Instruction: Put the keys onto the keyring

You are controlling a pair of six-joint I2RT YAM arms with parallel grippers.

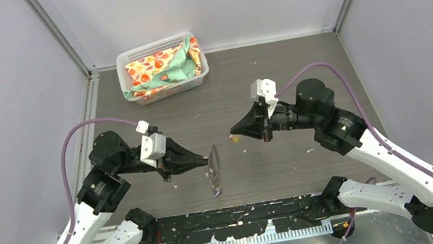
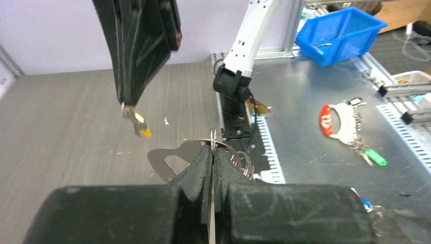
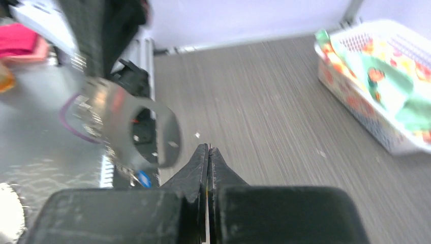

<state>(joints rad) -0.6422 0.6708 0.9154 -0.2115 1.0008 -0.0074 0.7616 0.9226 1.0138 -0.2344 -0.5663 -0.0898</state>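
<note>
A pale silvery flat metal keyring (image 1: pixel 213 165) with an oval hole is held on edge in the air, clamped in the left gripper (image 1: pixel 206 158). A tiny blue-headed key (image 3: pixel 144 179) is seen at its lower end. A yellow-orange-headed key (image 2: pixel 137 123) is held nearby, apart from the ring, dangling from the closed right gripper (image 1: pixel 234 133).

From the right wrist the keyring (image 3: pixel 127 127) is a blur at 10 o'clock of the right gripper (image 3: pixel 208 148), its fringe unreadable; the blue key (image 3: pixel 144 179) beneath is a blurred spot. The basket (image 3: pixel 376 96) at 2 o'clock runs off the right edge. From the left wrist the keyring's 3 o'clock end hides behind the left gripper (image 2: pixel 212 150), and the right gripper at 11 o'clock is cut by the top edge. From above the yellow key (image 1: pixel 234 137) is too small to show its shape
</note>
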